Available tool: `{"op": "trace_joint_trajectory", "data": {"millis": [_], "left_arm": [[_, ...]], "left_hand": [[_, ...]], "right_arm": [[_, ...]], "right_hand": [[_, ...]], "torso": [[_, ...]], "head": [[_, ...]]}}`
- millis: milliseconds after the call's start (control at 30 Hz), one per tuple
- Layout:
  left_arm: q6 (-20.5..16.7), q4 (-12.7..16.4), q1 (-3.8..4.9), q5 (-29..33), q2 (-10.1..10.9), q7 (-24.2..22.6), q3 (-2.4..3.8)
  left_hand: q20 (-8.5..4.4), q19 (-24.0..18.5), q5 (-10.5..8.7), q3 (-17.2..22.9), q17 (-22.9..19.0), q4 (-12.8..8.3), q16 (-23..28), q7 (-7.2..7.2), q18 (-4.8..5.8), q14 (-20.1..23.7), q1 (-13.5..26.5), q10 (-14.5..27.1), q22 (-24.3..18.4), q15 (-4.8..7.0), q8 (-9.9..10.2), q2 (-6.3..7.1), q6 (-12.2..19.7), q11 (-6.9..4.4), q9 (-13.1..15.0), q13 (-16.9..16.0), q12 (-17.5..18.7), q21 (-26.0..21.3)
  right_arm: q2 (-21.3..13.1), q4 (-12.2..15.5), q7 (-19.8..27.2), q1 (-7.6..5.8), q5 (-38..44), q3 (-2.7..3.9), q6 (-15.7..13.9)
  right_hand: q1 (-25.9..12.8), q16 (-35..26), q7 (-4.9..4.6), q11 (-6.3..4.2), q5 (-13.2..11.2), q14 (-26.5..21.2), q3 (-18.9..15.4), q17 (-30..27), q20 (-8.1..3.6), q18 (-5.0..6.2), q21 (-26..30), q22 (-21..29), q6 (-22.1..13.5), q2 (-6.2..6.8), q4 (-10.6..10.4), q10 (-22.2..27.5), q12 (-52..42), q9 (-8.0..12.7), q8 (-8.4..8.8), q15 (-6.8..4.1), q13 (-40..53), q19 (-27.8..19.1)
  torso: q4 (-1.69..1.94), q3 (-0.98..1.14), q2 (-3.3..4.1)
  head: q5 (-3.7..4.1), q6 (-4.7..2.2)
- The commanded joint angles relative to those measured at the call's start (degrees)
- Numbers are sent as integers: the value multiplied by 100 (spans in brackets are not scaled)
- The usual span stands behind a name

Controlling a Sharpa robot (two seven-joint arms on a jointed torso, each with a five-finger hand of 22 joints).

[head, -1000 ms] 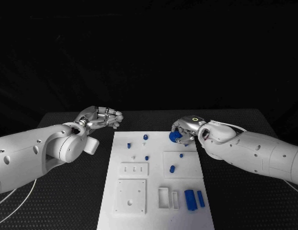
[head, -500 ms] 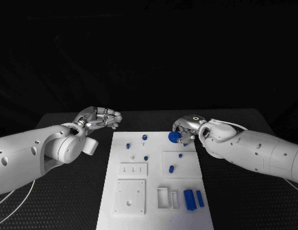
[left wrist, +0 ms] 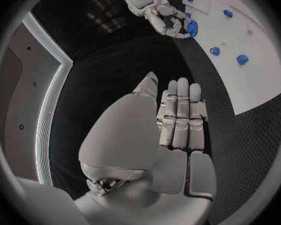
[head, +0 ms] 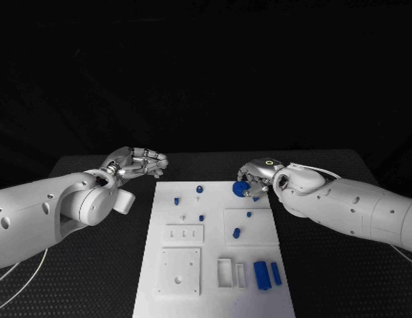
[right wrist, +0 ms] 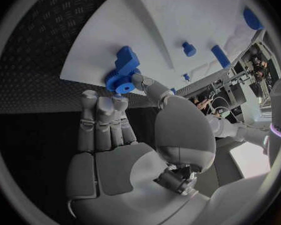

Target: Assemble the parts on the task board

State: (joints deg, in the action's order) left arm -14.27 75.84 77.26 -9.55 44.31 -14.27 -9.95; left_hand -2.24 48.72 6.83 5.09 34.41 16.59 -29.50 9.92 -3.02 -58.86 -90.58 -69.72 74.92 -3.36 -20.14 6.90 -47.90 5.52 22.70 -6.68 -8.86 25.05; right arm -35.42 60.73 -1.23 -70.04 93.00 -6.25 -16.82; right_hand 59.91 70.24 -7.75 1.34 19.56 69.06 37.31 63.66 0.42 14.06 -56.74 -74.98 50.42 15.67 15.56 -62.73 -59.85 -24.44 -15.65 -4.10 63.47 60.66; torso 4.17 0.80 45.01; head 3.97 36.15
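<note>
The right hand (head: 254, 180) has its part-open fingers around a blue gear (head: 240, 189) at the far right corner of the board (head: 216, 278). A shallow grasp could slip, dropping the gear off the board edge. The left hand (head: 137, 162) hovers empty, fingers loosely curled.

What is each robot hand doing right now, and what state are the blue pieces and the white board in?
Right robot hand: fingers part open around a blue gear at the board's far right corner.
Left robot hand: holds nothing, fingers apart, beside the board.
Task board: flat on the table.
Two blue bars: lying near its front edge.
</note>
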Motion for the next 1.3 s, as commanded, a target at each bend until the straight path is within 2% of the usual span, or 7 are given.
{"op": "trace_joint_trajectory", "data": {"millis": [33,300,633,900,1133,1300], "left_arm": [[85,15,6,-19,-7,-31,5],[83,17,6,-23,4,-28,5],[90,21,6,-23,10,-14,5],[90,31,8,-25,12,-9,5],[85,38,10,-28,20,2,6],[81,42,11,-30,18,7,6]], "left_hand": [[15,-34,-32,-38,9,0,39,6,-63,12,-12,-22,102,-28,8,-33,-5,30,-9,7,34,35],[15,-34,-32,-38,10,0,40,6,-63,12,-12,-23,102,-28,7,-34,-6,30,-9,7,34,35],[16,-35,-32,-37,11,1,41,6,-63,12,-9,-25,102,-28,7,-37,-8,30,-9,7,35,36],[16,-35,-33,-37,11,1,42,6,-63,12,-8,-25,102,-28,6,-37,-8,30,-10,7,36,36],[16,-35,-33,-37,12,1,43,5,-63,12,-8,-26,102,-28,6,-38,-8,30,-10,7,36,36],[16,-36,-33,-37,13,1,44,5,-63,12,-8,-26,102,-29,6,-38,-8,30,-10,7,37,37]], "right_arm": [[9,-36,-30,18,82,-15,299],[36,-92,-60,19,166,-18,467],[40,-116,-80,20,288,-32,581],[65,-107,-29,23,331,-58,588],[57,-93,-28,23,412,-69,587],[62,-91,-38,23,474,-72,539]], "right_hand": [[32,24,-29,25,-58,-7,0,0,-8,94,14,-79,152,-45,-36,92,-35,-24,-60,-38,-12,-39],[113,60,54,-53,-257,15,73,-18,-25,94,-10,-84,381,-87,-70,54,-82,-94,-193,-109,-52,-23],[214,58,37,-39,-309,-17,144,-37,-28,94,-2,-82,294,-18,-14,94,-89,-94,-145,-101,-81,-47],[315,111,97,-92,-703,28,267,-54,-29,94,-37,-84,508,-77,-78,11,-172,-179,-262,-142,-109,-4],[290,128,148,-140,-713,56,292,-71,-45,94,-56,-85,653,-103,-126,-52,-208,-230,-332,-180,-130,16],[300,145,201,-191,-723,94,334,-89,-65,94,-77,-85,796,-146,-155,-110,-244,-282,-399,-220,-138,46]], "torso": [[6,-3,-1],[6,-1,0],[7,1,-1],[-3,7,1],[7,-3,-2],[10,-1,-2]], "head": [[9,8],[12,27],[21,30],[34,32],[47,38],[47,38]]}}
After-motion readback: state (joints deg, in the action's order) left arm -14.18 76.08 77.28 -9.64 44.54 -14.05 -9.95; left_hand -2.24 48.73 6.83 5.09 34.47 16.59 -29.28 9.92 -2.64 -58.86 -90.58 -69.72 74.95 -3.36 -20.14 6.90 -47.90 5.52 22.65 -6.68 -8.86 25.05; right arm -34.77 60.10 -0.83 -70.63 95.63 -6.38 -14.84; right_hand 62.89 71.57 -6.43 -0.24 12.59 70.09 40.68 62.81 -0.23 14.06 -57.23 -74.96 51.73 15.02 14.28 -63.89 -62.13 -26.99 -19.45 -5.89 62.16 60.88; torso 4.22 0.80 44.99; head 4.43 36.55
